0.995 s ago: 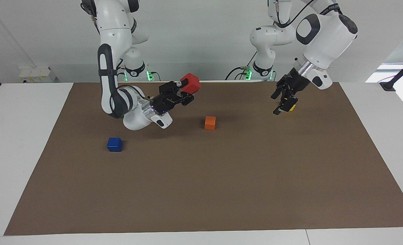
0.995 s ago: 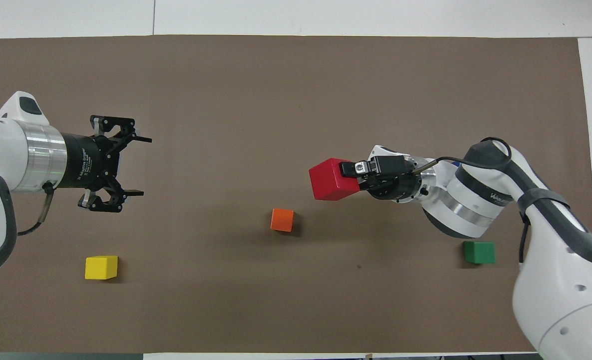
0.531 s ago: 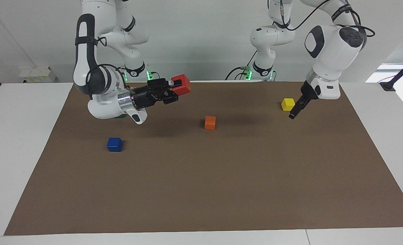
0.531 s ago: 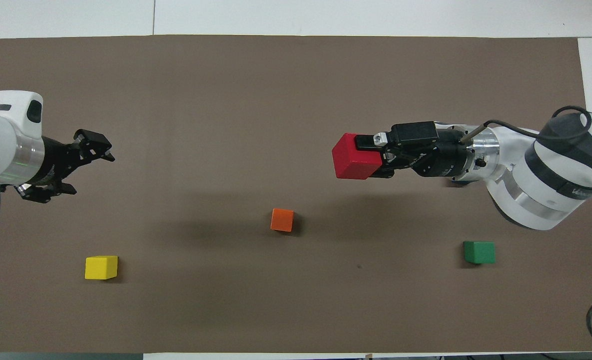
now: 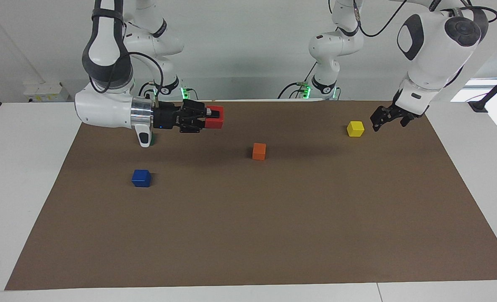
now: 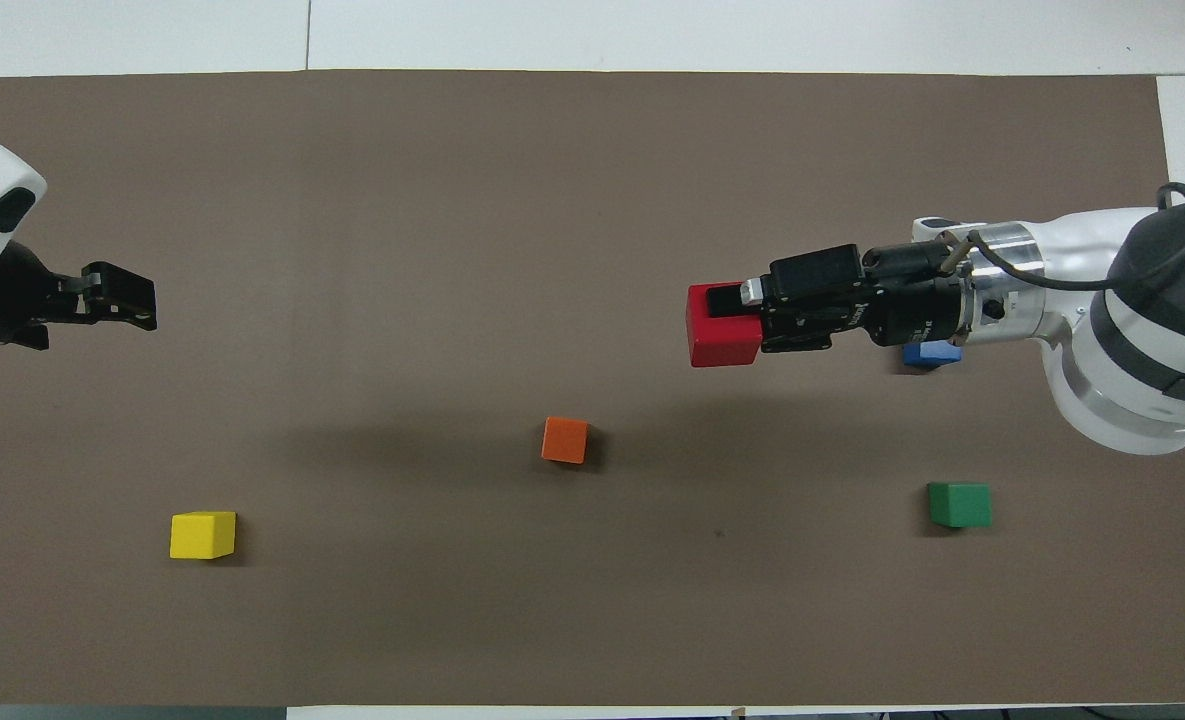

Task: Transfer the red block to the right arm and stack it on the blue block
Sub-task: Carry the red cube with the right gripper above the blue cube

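Observation:
The red block (image 5: pixel 215 118) is clamped in my right gripper (image 5: pixel 209 118), which points sideways and holds it in the air over the mat toward the right arm's end; it also shows in the overhead view (image 6: pixel 722 326) in that gripper (image 6: pixel 742 322). The blue block (image 5: pixel 141 178) rests on the mat, apart from the gripper; in the overhead view (image 6: pixel 930 353) the right wrist covers most of it. My left gripper (image 5: pixel 386 118) is open and empty, in the air beside the yellow cube, and shows in the overhead view (image 6: pixel 117 300) at the mat's edge.
An orange cube (image 5: pixel 259 151) (image 6: pixel 565 440) sits mid-mat. A yellow cube (image 5: pixel 355 128) (image 6: pixel 203 534) lies toward the left arm's end. A green cube (image 6: pixel 959 504) lies near the right arm's base, mostly hidden by that arm in the facing view. The brown mat (image 5: pixel 273 235) covers the table.
My right arm has levelled out and drawn the red block back toward its own end. My left arm has pulled away toward its end of the table, past the yellow cube.

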Controlling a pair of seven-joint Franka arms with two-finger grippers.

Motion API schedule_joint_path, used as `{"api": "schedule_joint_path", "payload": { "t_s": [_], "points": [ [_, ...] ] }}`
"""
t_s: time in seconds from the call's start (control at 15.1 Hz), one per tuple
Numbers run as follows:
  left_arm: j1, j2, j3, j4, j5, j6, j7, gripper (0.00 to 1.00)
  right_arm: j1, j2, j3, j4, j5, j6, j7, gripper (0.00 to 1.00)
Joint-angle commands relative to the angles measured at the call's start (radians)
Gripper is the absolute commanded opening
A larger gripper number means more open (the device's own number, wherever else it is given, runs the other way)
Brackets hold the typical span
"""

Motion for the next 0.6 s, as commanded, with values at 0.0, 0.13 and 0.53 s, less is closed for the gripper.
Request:
{"api": "schedule_joint_path", "payload": {
  "t_s": [0.0, 0.13, 0.53],
  "points": [
    [-0.11, -0.065, 0.091, -0.092, 0.001, 0.027, 0.011, 1.0, -0.003, -0.007, 0.008, 0.103, -0.216, 0.028, 0.114, 0.0],
    [-0.143, -0.039, 0.148, -0.042, -0.062, 0.041, -0.018, 1.0, 0.006, -0.007, 0.009, 0.18, -0.423, 0.028, 0.206, 0.0],
    [-0.144, -0.001, 0.148, 0.032, -0.058, 0.038, -0.012, 1.0, 0.007, -0.005, 0.015, 0.211, -0.939, 0.051, 0.242, 0.0]
  ]
}}
